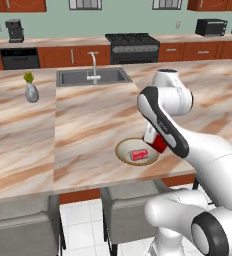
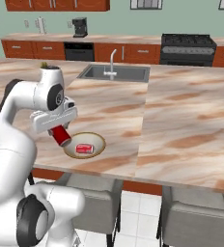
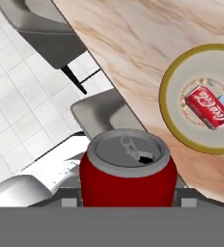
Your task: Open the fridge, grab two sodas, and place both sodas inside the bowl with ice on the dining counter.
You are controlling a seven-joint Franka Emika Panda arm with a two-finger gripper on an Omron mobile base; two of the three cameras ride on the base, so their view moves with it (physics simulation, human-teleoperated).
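Your gripper (image 2: 60,131) clamps a tilted red can (image 2: 62,135) beside the bowl (image 2: 99,140), where another can (image 2: 84,149) lies flat.

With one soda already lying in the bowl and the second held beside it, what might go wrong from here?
1. The held can hangs tilted by the bowl's near rim, at the dining counter's edge; released here, it might fall to the floor.
2. The can in the bowl lies on its side; a second can dropped on it may roll out.
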